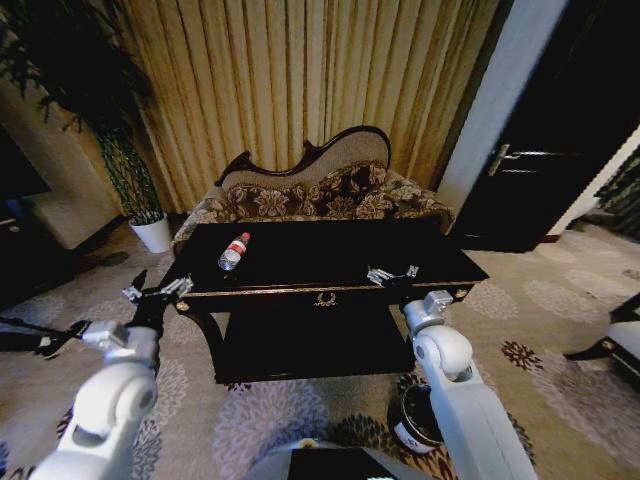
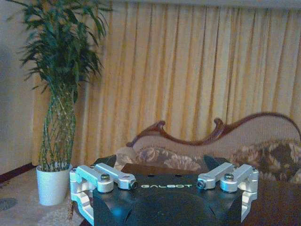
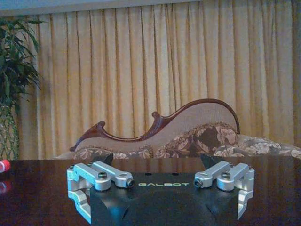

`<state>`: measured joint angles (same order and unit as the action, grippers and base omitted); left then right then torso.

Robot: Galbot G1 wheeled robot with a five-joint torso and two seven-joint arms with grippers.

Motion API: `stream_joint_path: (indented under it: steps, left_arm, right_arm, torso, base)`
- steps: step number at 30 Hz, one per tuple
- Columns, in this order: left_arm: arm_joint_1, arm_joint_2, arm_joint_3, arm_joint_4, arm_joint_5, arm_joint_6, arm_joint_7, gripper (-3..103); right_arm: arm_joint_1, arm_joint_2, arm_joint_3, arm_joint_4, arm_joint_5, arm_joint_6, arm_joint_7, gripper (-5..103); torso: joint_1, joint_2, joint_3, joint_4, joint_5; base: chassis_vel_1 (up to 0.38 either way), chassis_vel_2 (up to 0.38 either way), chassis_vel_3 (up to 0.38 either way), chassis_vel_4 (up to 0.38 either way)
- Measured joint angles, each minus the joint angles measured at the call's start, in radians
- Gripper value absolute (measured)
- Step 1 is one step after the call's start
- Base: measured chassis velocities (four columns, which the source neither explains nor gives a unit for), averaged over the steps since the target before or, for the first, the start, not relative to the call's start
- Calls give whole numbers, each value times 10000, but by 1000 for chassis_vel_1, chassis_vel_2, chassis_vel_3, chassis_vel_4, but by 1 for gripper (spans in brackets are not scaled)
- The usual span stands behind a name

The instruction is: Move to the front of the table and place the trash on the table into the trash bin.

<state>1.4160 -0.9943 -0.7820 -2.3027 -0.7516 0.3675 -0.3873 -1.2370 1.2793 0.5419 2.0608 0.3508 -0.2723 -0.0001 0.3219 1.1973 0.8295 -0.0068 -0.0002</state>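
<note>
**Robot faces the worktop, bottle unclaimed**

Both grippers, left (image 1: 158, 291) and right (image 1: 392, 274), hover at the worktop (image 1: 330, 262) edge, fingers spread and empty, ready to reach. The bottle (image 1: 233, 251) lies left; the bin (image 1: 417, 420) waits floor-side by the right arm.

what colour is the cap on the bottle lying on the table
Red. The bottle has a red cap and red label, clearest in the head view, on the table.

Counter (image 1: 330, 262): glossy black, gold trim. Bottle (image 1: 233, 251): clear, red label. Sofa (image 1: 320, 195): brown floral. Curtains (image 1: 300, 80): golden-yellow. Carpet (image 1: 250, 420): grey, floral medallions
</note>
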Motion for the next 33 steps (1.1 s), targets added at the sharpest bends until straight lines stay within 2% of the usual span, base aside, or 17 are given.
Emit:
stream_joint_path:
  steps: [2,3,6,7,8,10,11,12,15,18,23,27,28,29,30,33]
  left_arm:
    - [-665,690,139,256,-730,549,-287,100]
    - [-665,690,139,256,-730,549,-287,100]
    - [-1396,1374,339,687,-1835,906,-430,100]
    - [-1396,1374,339,687,-1835,906,-430,100]
    - [-1591,1541,415,887,-2167,967,-433,100]
    - [-2062,1869,603,1475,-2849,1026,-300,100]
    - [-2062,1869,603,1475,-2849,1026,-300,100]
    - [-2334,2024,714,1824,-3194,1089,-147,100]
    - [-3223,2398,1024,2705,-4097,1473,175,100]
    - [-3928,2592,1385,3155,-4467,1690,233,100]
    - [-5244,2711,2374,3683,-4537,1903,153,100]
    - [-6244,2516,3455,3987,-4547,2183,-297,100]
    - [-6558,2434,3800,4084,-4541,2347,-581,100]
    - [-7103,2257,4365,4216,-4602,2742,-1201,100]
    - [-7103,2257,4365,4216,-4602,2742,-1201,100]
    - [-8047,2019,5349,4464,-4940,3431,-2378,100]
  right_arm:
    - [-2,-18,67,-64,6,18,0,100]
    - [-2,-18,67,-64,6,18,0,100]
    - [6,-44,150,-157,40,32,0,100]
    - [6,-44,150,-157,40,32,0,100]
    - [11,-52,168,-184,45,35,0,100]
    - [20,-62,185,-239,47,40,0,100]
    - [20,-62,185,-239,47,40,0,100]
    - [21,-63,191,-270,47,42,0,100]
    - [8,-59,224,-365,34,53,0,100]
    - [4,-42,258,-467,23,73,0,100]
    - [54,56,291,-654,7,106,0,100]
    - [110,152,289,-778,1,114,0,100]
    - [123,179,290,-817,0,116,1,100]
    - [129,215,296,-862,0,117,0,100]
    - [129,215,296,-862,0,117,0,100]
    - [124,231,338,-929,-1,123,0,100]
  torso:
    - [0,0,0,-1,0]
    - [0,0,0,-1,0]
    - [-4,1,-2,2,0]
    - [-4,1,-2,2,0]
    - [-4,1,-2,2,1]
    - [-4,1,-1,3,0]
    - [-4,1,-1,3,0]
    - [-4,0,-1,3,-1]
    - [-3,1,-1,3,-1]
    - [-3,1,-2,3,-1]
    - [-3,0,-2,0,2]
    - [-3,1,-1,3,0]
    - [-3,1,-1,3,0]
    - [-3,1,-1,0,1]
    - [-3,1,-1,0,1]
    - [-3,1,-1,-2,3]
  base:
    - [0,0,0,0]
    - [0,0,0,0]
    - [0,0,0,0]
    - [0,0,0,0]
    - [0,0,0,0]
    - [0,0,0,0]
    - [0,0,0,0]
    - [0,0,0,0]
    - [0,0,0,0]
    - [0,0,0,0]
    - [0,0,0,0]
    - [0,0,0,0]
    - [0,0,0,0]
    - [0,0,0,0]
    - [0,0,0,0]
    - [0,0,0,0]
